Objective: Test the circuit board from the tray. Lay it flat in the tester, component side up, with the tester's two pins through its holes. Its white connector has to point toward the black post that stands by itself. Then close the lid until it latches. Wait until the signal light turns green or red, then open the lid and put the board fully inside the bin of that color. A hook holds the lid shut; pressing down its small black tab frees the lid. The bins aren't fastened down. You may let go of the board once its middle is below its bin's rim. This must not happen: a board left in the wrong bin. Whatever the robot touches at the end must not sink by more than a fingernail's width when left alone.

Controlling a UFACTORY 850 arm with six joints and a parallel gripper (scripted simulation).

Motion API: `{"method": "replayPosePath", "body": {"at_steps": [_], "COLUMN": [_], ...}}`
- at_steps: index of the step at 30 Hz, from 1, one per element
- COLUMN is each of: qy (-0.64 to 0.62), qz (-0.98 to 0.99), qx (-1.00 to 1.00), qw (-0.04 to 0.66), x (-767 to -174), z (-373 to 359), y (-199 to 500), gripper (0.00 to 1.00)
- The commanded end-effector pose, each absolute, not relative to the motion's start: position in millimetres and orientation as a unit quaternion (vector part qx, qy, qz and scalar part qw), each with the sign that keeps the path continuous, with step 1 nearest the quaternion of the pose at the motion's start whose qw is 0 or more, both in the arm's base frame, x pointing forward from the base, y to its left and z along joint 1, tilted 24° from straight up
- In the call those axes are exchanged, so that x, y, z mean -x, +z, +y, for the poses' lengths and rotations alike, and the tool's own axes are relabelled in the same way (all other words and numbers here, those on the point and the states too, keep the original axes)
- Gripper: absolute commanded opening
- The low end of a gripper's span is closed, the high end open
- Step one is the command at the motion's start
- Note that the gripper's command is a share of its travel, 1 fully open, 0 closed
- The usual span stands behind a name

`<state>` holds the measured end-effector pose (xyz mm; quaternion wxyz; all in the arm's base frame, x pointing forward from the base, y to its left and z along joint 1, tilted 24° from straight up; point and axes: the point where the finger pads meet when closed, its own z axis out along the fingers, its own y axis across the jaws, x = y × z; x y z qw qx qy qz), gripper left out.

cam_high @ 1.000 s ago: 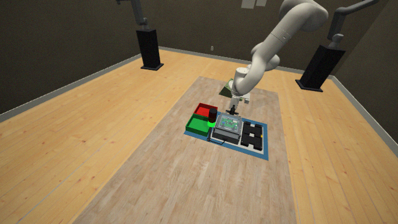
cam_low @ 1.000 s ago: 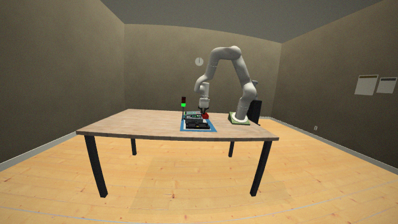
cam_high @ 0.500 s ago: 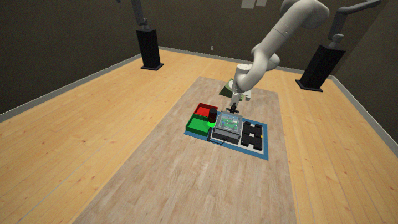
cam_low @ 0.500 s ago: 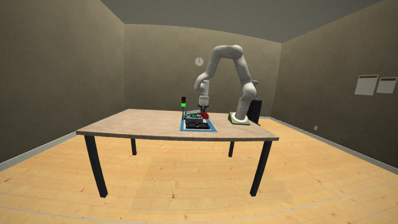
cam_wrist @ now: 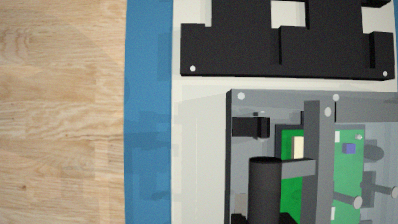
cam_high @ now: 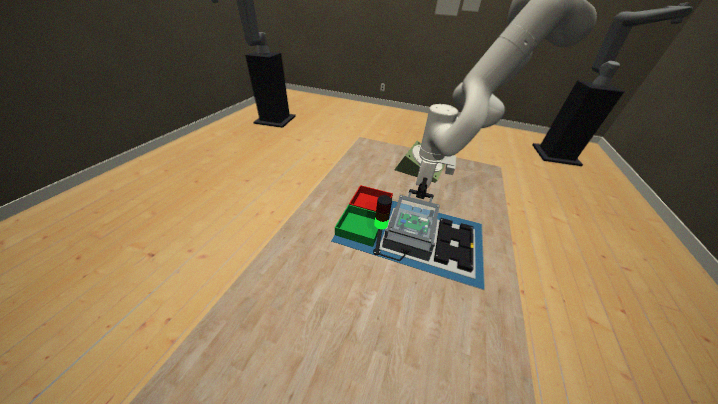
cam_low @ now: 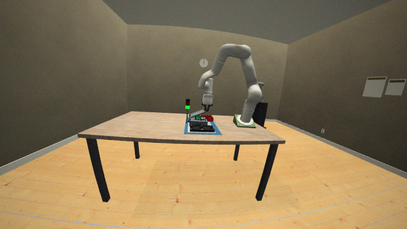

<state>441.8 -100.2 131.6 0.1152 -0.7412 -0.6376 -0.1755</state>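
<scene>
The green circuit board (cam_high: 414, 221) (cam_wrist: 346, 176) lies in the grey tester (cam_high: 406, 242) (cam_low: 198, 123) (cam_wrist: 250, 100). Its white connector (cam_wrist: 298, 148) shows in the wrist view. The tester's clear, grey-framed lid (cam_high: 418, 207) (cam_low: 196, 113) (cam_wrist: 318, 145) is tilted partway up. My gripper (cam_high: 424, 193) (cam_low: 207, 109) is shut on the lid's dark round handle (cam_wrist: 265, 192) at the raised edge. The fingertips just show at the bottom edge of the wrist view. The signal light (cam_high: 382, 224) (cam_low: 187, 107) glows green. The green bin (cam_high: 357, 226) and the red bin (cam_high: 369, 197) (cam_low: 210, 117) stand left of the tester.
The empty black tray (cam_high: 454, 243) (cam_low: 202, 128) (cam_wrist: 280, 45) sits right of the tester on the blue mat (cam_high: 476, 281) (cam_wrist: 147, 125). A black block (cam_wrist: 250, 127) sits inside the tester's near wall. The arm's base (cam_low: 244, 122) stands behind on the table.
</scene>
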Motion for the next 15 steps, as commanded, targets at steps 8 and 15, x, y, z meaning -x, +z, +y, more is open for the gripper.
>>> {"method": "replayPosePath", "body": {"at_steps": [8,15], "qy": [-0.175,-0.175], "qz": [-0.638,-0.638], "qx": [0.741,0.741], "qw": [0.115,0.115], "x": [-443.9,-443.9], "z": [-102.8,-102.8], "y": [136.5,136.5], "gripper": [0.00,0.28]}}
